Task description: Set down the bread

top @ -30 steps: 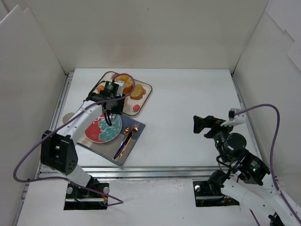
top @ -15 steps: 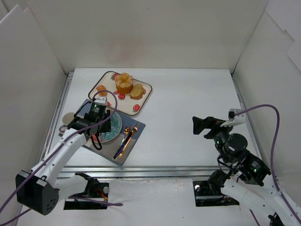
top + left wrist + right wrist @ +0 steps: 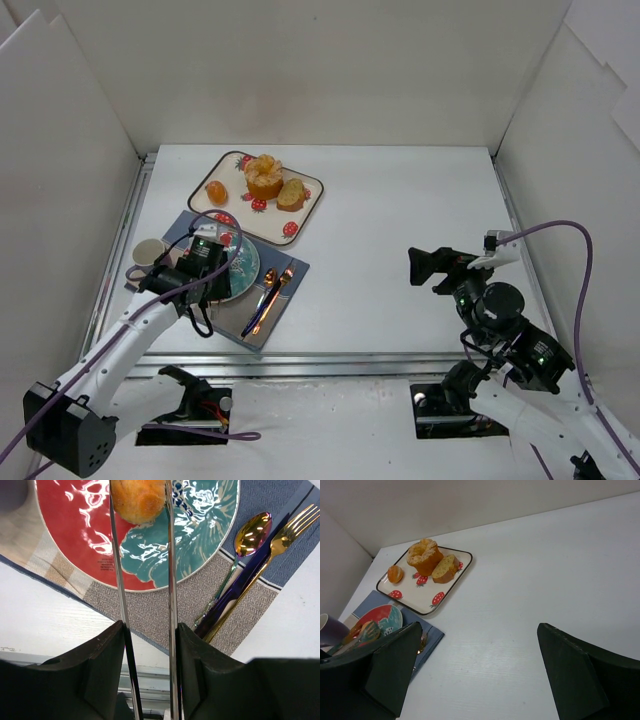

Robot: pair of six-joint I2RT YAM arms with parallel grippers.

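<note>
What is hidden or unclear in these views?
- Left wrist: the upper edge cuts off the top of the bread. Whether it touches the plate is unclear.
- Top: the left arm hides the bread.
- Right wrist: the left edge and a finger cut off the mug. The cutlery is too small and mostly behind that finger.

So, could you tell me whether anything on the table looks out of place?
Nothing spilled or damaged. The placemat and tray sit askew to the table edge, and the spoon, knife and fork lie bunched together.
</note>
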